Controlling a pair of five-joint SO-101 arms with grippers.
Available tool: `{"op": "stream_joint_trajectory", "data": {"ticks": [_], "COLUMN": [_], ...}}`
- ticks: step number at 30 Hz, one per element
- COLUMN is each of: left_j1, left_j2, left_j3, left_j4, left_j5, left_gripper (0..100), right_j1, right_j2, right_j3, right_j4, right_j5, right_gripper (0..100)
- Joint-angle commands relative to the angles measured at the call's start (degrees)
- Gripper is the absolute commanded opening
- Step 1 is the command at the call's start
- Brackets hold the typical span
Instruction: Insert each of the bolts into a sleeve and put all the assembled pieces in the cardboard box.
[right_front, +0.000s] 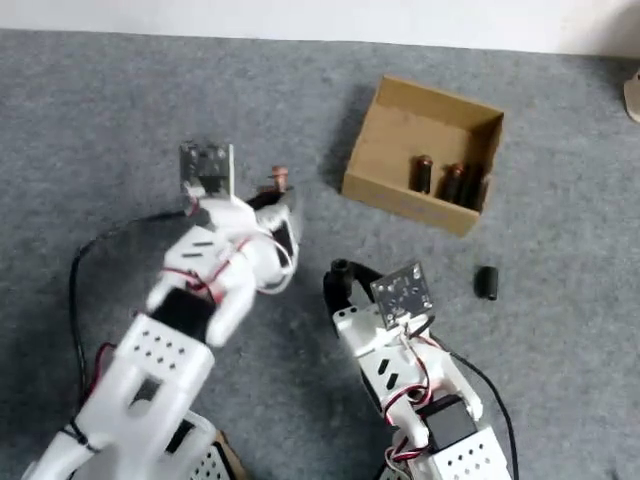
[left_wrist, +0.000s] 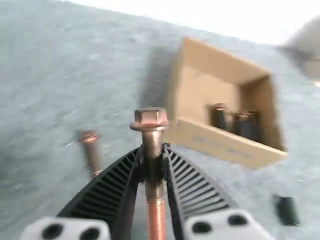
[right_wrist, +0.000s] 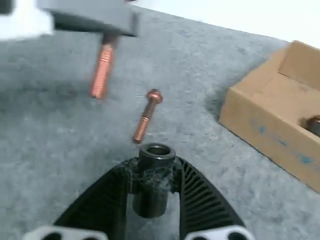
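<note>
Beside the cardboard box (right_front: 400, 198), left gripper (left_wrist: 153, 152) grips a bolt (left_wrist: 149, 120), right gripper (right_wrist: 155, 167) a sleeve (right_wrist: 151, 196)

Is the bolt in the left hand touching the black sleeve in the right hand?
Apart. The right wrist view shows grey carpet between the bolt, held by the left hand, and the sleeve clamped in the right hand.

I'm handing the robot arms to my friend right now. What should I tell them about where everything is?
Left gripper: shut on a bolt.
Right gripper: shut on a sleeve, opening up.
Done: three assembled pieces lie in the cardboard box.
To do: join the held bolt and sleeve and box them, then do the loose bolt and loose sleeve on the carpet.
</note>
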Motion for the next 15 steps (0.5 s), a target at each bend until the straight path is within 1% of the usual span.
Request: {"op": "stream_joint_trajectory", "data": {"ticks": [1,4,7,12,15], "left_j1": [3.38,3.56,3.65,3.65,3.38], "left_j2": [-5.32,-7.43,-8.66,-9.98,-10.86], "left_j3": [3.56,5.76,6.11,5.76,6.02], "left_j4": [-8.88,-12.22,-12.31,-12.48,-14.77], "left_j5": [0.53,0.53,0.70,0.79,3.43], "left_gripper": [1,1,1,1,1], "right_j1": [-0.57,-0.57,-0.75,-0.84,-1.98], "right_j2": [-1.10,-1.10,-1.10,-1.10,-1.10], "right_j3": [0.13,0.92,1.80,4.62,4.79], "right_j4": [-6.37,-10.07,-12.79,-13.05,-13.05], "right_j5": [0.53,0.53,0.62,0.62,0.62], "right_gripper": [0.5,0.5,0.5,0.5,0.5]}}
